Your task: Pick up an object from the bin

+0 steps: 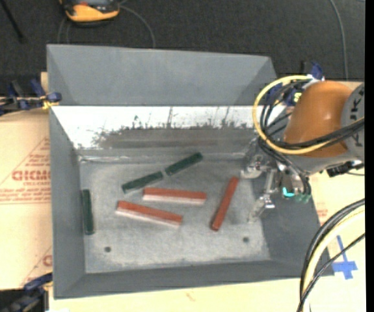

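where the arm enters from the right, the claw (pixel 257 190) hangs low over the right end of the grey metal bin (pixel 160 83), its two fingers spread apart with nothing between them; an orange wrist cover (pixel 317 116) and looped cables (pixel 271 119) sit above it. nearest item: tilted red stick (pixel 224 203), flat on the bin floor just left of the claw and not touching it, upper end leaning right. further left, mid-floor: upper red stick (pixel 173 195), nearly level; lower red stick (pixel 149 213), just below it and slanting down to the right. above these: long green stick (pixel 162 172), on a slant rising to the right, possibly two pieces end to end. far left, well apart from the claw: short green stick (pixel 87 211), lying along the left wall.
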You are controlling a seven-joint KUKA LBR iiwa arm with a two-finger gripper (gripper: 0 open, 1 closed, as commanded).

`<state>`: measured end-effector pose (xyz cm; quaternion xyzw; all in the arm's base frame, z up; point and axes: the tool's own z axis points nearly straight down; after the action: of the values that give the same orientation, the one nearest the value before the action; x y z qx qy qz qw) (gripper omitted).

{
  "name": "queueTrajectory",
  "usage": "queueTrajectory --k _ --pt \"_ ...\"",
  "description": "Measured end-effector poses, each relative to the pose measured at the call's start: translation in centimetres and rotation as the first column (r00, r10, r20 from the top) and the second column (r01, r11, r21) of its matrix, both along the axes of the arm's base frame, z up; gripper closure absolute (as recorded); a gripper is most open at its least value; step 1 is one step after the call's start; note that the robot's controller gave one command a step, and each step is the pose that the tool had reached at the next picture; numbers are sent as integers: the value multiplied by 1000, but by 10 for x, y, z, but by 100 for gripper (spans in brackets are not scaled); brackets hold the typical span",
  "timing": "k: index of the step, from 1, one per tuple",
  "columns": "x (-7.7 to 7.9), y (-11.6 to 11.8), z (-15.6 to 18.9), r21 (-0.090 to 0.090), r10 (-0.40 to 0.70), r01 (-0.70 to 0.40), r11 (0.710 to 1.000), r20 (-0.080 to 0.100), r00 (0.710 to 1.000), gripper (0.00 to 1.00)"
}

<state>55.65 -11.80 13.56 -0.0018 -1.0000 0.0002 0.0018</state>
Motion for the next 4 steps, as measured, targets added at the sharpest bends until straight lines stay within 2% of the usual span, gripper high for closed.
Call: queueTrajectory --k 1,2,3,4 --pt "2 0 4 -1 3 -3 1000 8 1000 0" --pt "13 18 -20 -6 166 -166 986 14 986 0" --pt "32 57 -57 -2 365 -365 931 -8 931 100" --pt "38 61 -58 -9 364 -364 931 26 931 0"
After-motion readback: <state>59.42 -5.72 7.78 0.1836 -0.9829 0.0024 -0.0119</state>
